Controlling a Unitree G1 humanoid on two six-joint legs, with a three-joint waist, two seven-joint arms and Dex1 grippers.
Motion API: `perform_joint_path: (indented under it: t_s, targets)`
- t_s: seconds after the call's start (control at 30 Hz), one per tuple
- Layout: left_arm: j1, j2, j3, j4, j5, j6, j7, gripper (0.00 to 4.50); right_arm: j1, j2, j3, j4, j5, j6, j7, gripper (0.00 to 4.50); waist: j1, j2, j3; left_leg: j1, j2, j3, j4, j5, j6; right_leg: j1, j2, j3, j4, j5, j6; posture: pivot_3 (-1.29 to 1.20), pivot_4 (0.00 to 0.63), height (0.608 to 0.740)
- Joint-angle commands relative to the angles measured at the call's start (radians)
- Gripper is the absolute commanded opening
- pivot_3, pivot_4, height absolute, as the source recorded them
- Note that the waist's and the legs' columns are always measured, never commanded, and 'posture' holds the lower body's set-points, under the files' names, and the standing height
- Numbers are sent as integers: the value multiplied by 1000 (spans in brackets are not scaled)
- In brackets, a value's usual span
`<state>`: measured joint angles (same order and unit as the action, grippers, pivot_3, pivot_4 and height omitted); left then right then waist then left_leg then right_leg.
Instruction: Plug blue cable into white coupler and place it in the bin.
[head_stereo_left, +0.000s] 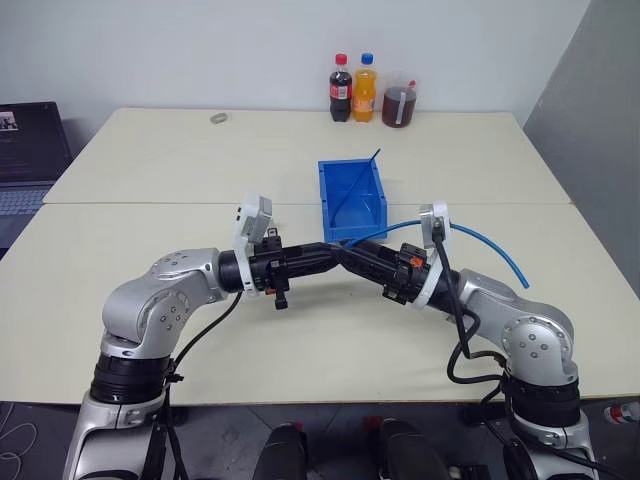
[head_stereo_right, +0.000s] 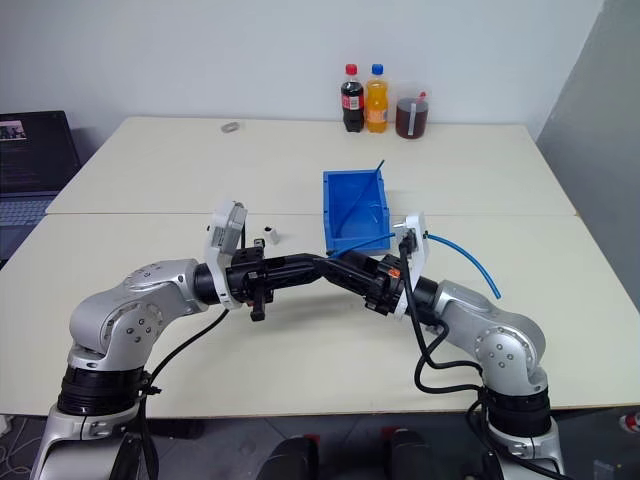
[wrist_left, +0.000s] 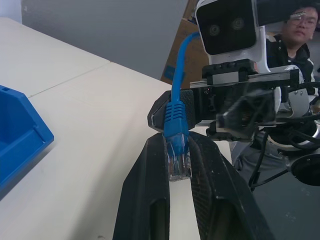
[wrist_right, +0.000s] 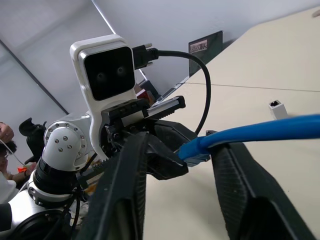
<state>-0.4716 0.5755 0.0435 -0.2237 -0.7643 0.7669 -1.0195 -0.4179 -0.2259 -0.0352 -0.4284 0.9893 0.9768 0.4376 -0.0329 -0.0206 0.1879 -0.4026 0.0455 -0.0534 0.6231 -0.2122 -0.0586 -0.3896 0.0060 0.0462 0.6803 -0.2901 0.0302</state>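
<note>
Table (head_stereo_left: 150, 250): your two arms meet above its near half, just in front of the bin.
Bin (head_stereo_left: 352, 198): bright blue, at mid-table, open side up. It holds one thin blue strand leaning across it, and neither the cable nor the coupler is in it yet.
Blue cable (head_stereo_left: 490, 244): it arcs from the meeting point out to the right and over your right arm, clear of the table. Its plug end is up at the tools.
Left tool (wrist_left: 178, 170): clamped shut on the clear plug (wrist_left: 178, 162), with the blue boot just above the fingertips.
Right tool (wrist_right: 186, 165): its fingers stand apart on either side of the cable just behind the plug. They do not press on it yet.
White coupler (head_stereo_right: 271, 236): lying on the table to the left of the bin, apart from both tools and unplugged.
Step in hand: by my reading, a regrasp of the plug end between your two tools, ahead of insertion.
Next move: settle which tool keeps the plug, then take the free one to the coupler and line its dark opening up with the plug.
</note>
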Motion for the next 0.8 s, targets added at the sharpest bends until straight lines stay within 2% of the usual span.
perform_joint_path:
  t_s: [0.03, 0.13, 0.17, 0.4, 0.47, 0.5, 0.63, 0.8]
  targets:
    - [18, 11, 6, 11, 20, -50, -24, 271, -31, 4, 12, -29, 36, -12, 18, 925, 0, 0, 0, 0, 0, 0, 0, 0, 0, 0, 0, 0, 0, 0, 0, 0, 150, 740]
    - [27, 10, 1, 36, 39, -87, -42, 271, -33, 2, 15, -28, 43, -10, 23, 172, 0, 0, 0, 0, 0, 0, 0, 0, 0, 0, 0, 0, 0, 0, 0, 0, 150, 740]
    - [29, 8, 0, 43, 46, -100, -45, 271, -33, 1, 16, -29, 46, -8, 25, 91, 0, 0, 0, 0, 0, 0, 0, 0, 0, 0, 0, 0, 0, 0, 0, 0, 150, 740]
    - [38, 15, 2, 58, 50, -120, -59, 271, -30, -5, 30, -33, 49, -9, 35, 89, 0, 0, 0, 0, 0, 0, 0, 0, 0, 0, 0, 0, 0, 0, 0, 0, 150, 740]
    - [39, 19, -5, 67, 71, -125, -49, 971, -29, -5, 32, -33, 48, -10, 36, 89, 0, 0, 0, 0, 0, 0, -1, 0, 0, 0, 0, 0, 0, 0, 0, 0, 150, 740]
    - [40, 19, -7, 69, 76, -127, -44, 1048, -28, -6, 33, -34, 47, -11, 37, 89, 0, 0, 0, 0, 0, 0, -1, 0, 0, 0, 0, 0, 0, 0, 0, 0, 150, 740]
    - [43, 28, -21, 63, 104, -136, -40, 1989, -27, -10, 39, -32, 33, -24, 40, 80, 0, 0, 0, 0, 0, 0, -1, 0, 0, 0, 0, 0, 0, 0, -1, 0, 150, 740]
    - [66, 50, -10, 23, 104, -109, -23, 2935, -23, -20, 46, -25, 7, -45, 48, 78, -1, 0, 0, 0, 0, 0, -2, 0, 0, -1, 0, 0, -1, 0, -1, 0, 150, 740]
